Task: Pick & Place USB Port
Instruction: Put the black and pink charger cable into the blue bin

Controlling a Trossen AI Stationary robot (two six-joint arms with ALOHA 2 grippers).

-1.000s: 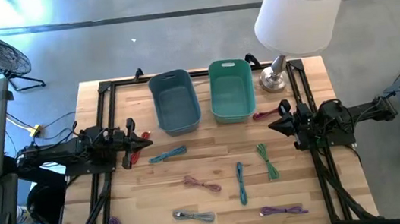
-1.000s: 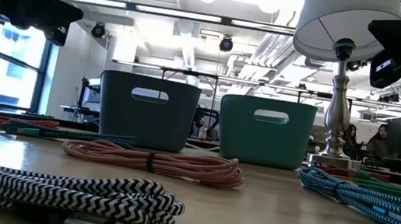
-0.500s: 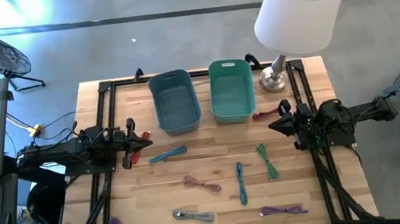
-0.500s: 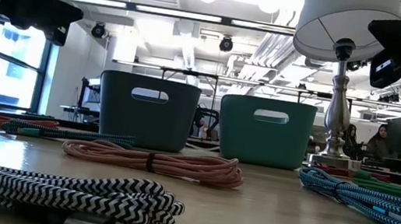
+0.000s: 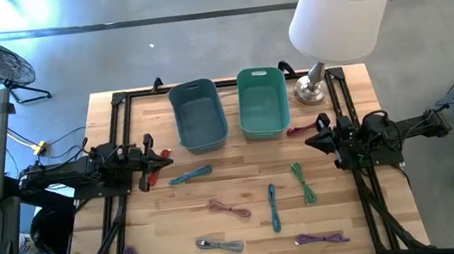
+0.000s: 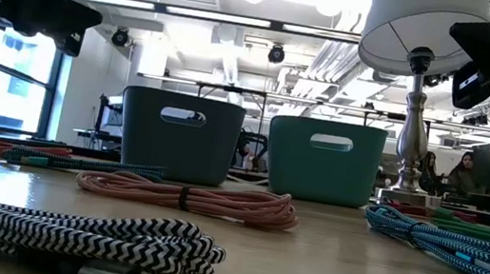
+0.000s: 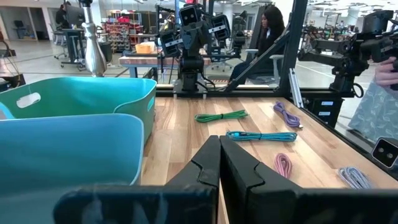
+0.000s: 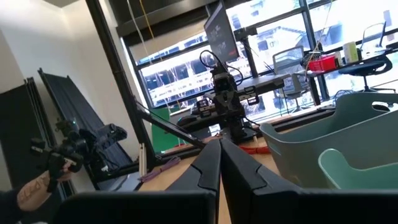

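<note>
Left gripper (image 5: 164, 157) at worktop's left edge, fingers together, empty; right gripper (image 5: 311, 142) at right edge, same. Cables untouched, e.g. pink cable (image 5: 229, 208) mid-worktop.

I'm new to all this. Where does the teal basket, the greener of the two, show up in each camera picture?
High view: teal basket, top centre, beside the blue basket.
Low view: right of centre, left of the lamp.
Left wrist view: far left, behind the blue basket.
Right wrist view: bottom right corner.
Shared landmark: the blue basket next to it.
</note>
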